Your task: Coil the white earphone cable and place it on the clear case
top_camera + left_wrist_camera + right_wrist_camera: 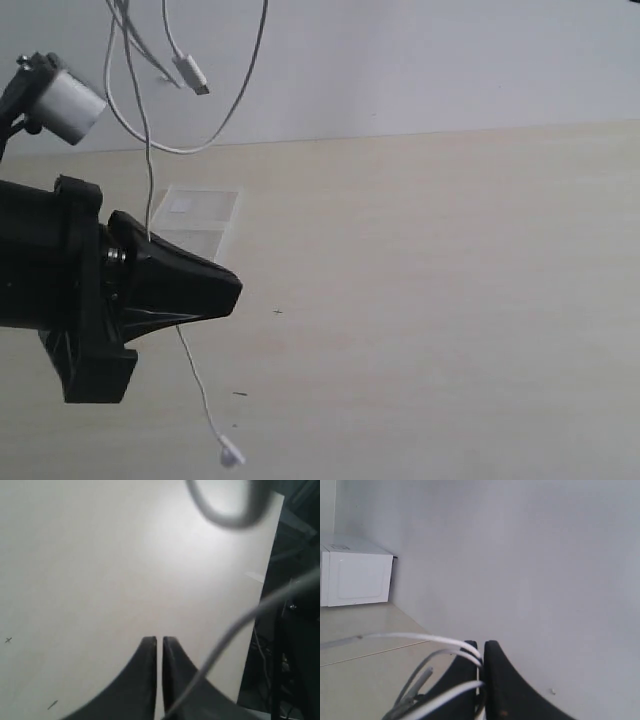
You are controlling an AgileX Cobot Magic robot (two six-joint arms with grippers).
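Right end effector [481, 652] pinches several strands of the white earphone cable [148, 180], whose loops hang high above the clear case [200, 215] on the desk [450, 300]. Beside the case, the left end effector [159, 647] is almost closed, with nothing visible between its tips. The cable runs past it, and one earbud [231, 457] dangles on the case's near side. The cable looks feather-light, limp and springy, so single strands would likely slip. Gathered loops are the better place to grasp, not the earbud.
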